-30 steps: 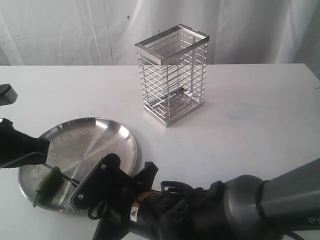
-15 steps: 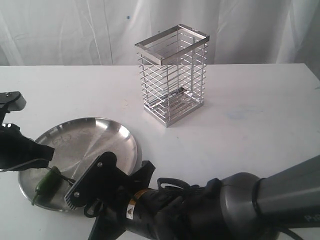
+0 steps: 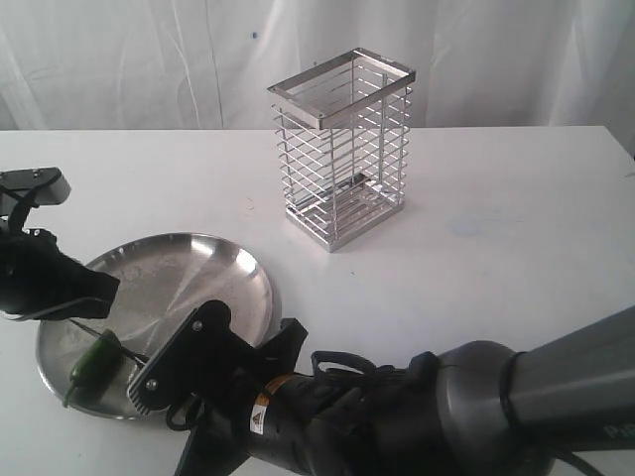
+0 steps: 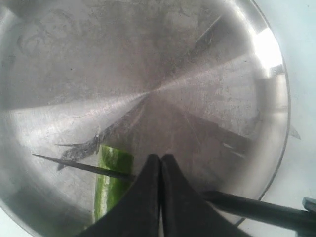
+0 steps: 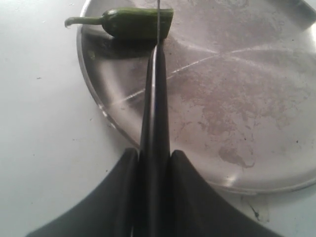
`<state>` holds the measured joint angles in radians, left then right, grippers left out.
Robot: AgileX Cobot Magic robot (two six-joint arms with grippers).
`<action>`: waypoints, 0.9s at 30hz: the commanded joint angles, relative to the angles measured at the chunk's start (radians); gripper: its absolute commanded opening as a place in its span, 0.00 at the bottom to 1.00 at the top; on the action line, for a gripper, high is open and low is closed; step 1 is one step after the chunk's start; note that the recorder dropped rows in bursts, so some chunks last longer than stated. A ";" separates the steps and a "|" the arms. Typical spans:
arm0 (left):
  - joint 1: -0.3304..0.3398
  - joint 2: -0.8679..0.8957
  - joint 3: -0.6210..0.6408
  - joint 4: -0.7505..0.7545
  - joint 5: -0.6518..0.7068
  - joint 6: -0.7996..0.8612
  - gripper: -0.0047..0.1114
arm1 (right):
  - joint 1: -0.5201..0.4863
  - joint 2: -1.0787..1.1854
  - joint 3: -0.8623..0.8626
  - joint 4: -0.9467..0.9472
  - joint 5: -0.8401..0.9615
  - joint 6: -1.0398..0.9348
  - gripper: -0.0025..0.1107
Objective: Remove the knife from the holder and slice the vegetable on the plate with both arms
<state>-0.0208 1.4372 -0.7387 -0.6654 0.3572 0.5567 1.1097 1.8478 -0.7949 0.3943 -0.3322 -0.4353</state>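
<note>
Now my right fingers point(image 5: 154, 163) grip the knife point(image 5: 157, 74), its blade crossing the vegetable point(image 5: 133, 22) at a right angle; my left fingers point(image 4: 160, 170) are closed, empty, just beside it.

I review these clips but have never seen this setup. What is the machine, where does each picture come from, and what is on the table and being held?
It is a robot with two arms, each ending in a gripper. The wide picture comes from a camera off the arms; the two close-ups come from cameras on each wrist.

On the white table stand an empty wire holder and a steel plate. A green chili pepper lies on the plate.

The right gripper is closed on a dark knife, whose blade rests across the pepper's cut end. The left gripper, fingers pressed together and holding nothing, sits over the plate at the pepper.
</note>
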 commanded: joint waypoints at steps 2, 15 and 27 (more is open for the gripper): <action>-0.003 0.001 -0.004 0.003 0.036 0.027 0.05 | -0.004 0.000 -0.007 -0.006 0.002 -0.008 0.02; -0.003 0.046 0.016 0.025 0.026 0.055 0.05 | -0.004 0.000 -0.007 -0.006 0.002 -0.008 0.02; -0.051 0.057 -0.062 0.008 -0.049 0.087 0.05 | -0.004 0.018 -0.007 -0.006 0.034 -0.015 0.02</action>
<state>-0.0646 1.5789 -0.7747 -0.6543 0.2877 0.6482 1.1050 1.8598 -0.7949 0.4105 -0.3225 -0.4353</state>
